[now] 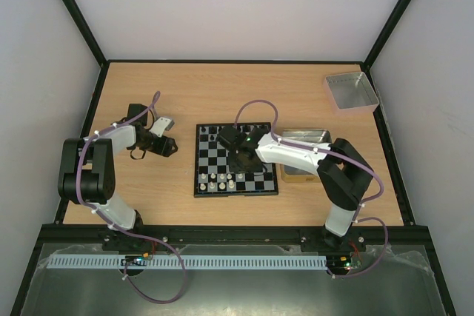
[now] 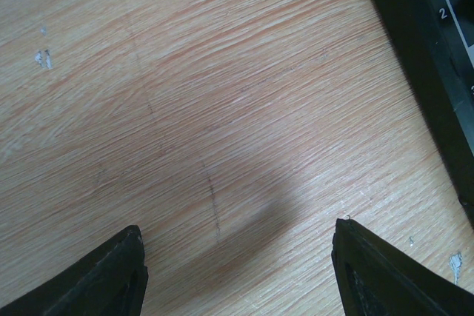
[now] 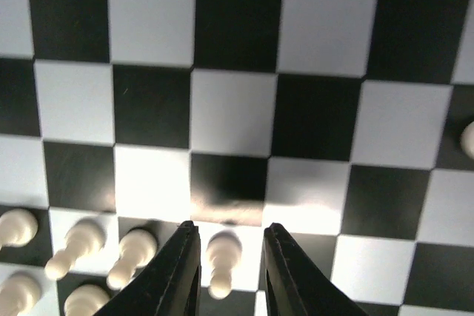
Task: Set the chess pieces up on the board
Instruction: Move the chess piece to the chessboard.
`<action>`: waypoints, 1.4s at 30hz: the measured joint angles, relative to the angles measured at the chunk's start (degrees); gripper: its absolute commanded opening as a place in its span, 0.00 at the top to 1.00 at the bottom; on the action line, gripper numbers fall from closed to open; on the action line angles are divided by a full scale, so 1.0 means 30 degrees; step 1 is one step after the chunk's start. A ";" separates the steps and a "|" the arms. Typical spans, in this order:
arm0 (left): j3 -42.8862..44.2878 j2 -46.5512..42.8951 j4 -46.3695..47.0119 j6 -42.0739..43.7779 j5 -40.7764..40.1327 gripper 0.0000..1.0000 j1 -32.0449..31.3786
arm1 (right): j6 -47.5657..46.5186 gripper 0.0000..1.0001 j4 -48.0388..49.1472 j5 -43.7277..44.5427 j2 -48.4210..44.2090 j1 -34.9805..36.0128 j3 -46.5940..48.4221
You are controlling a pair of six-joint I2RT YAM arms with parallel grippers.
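- Right gripper (image 3: 229,229) is straddling a white pawn (image 3: 222,253) on the board (image 3: 229,109), near side, jaws slightly parted, not pinching.
- Left gripper (image 2: 237,227) is idling open over the table (image 2: 185,72).
- Placement seems to be finishing; next needs a straight lift.

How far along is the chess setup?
Done: several white pieces stand in the near rows of the board. In hand: the right gripper straddles a standing white pawn, jaws slightly apart. The left gripper hangs open over the table. Left: most squares are bare, but only some white pieces remain to place.
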 measured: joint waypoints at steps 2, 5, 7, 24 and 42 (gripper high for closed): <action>0.0000 0.0000 0.0000 0.0000 0.0000 0.31 0.0000 | -0.0160 0.76 -0.0058 0.0102 -0.0007 -0.0481 0.0073; 0.0000 0.0000 -0.0007 0.0000 0.0000 0.31 0.0000 | -0.0576 0.76 -0.0306 0.0270 -0.0007 -0.1749 0.0087; 0.0000 0.0000 0.0000 0.0000 0.0000 0.31 0.0000 | -0.0925 0.76 -0.0605 0.0401 -0.0007 -0.2805 0.0087; 0.0131 0.0175 0.0044 0.0204 0.0168 0.31 0.0000 | -0.3942 0.76 -0.3417 -0.2171 -0.0080 -0.7227 0.1275; 0.0160 0.0197 0.0022 0.0211 0.0211 0.31 0.0000 | -0.4226 0.80 -0.3424 -0.3191 -0.0080 -0.7104 0.0838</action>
